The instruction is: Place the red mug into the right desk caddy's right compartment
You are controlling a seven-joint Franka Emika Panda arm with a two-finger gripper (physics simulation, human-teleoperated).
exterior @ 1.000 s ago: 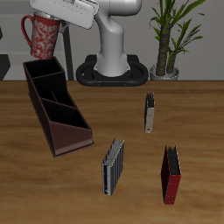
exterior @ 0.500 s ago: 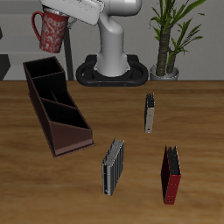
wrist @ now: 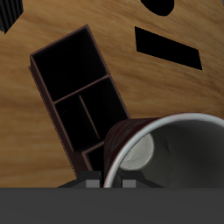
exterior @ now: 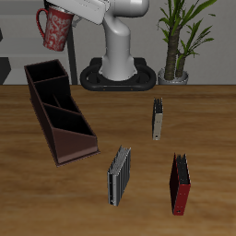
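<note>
the red mug with the mottled pinkish pattern (exterior: 54,28) hung high above the wooden table (exterior: 203,120), tilted, its loop handle pointing away from the arm. it was held at its rim by the tool (exterior: 70,8), whose fingers were hidden behind the white wrist body, so their spread could not be read; the mug was plainly off every surface and carried by it. in the wrist view the mug (wrist: 140,144) filled much of the frame, its pale grey inside open toward the camera.

below it lay the long dark maroon-brown open-topped caddy (exterior: 57,112), resting on the table with its inner dividers visible. the mug hung above the caddy's far end, well apart from it. in the wrist view the caddy (wrist: 79,96) showed its squarish end section (wrist: 70,70) open, partly overlapped at the other end by the mug.

elsewhere on the table lay a small dark upright book (exterior: 159,119), a grey striped book (exterior: 118,175) and an upright red book-like box (exterior: 181,183).
</note>
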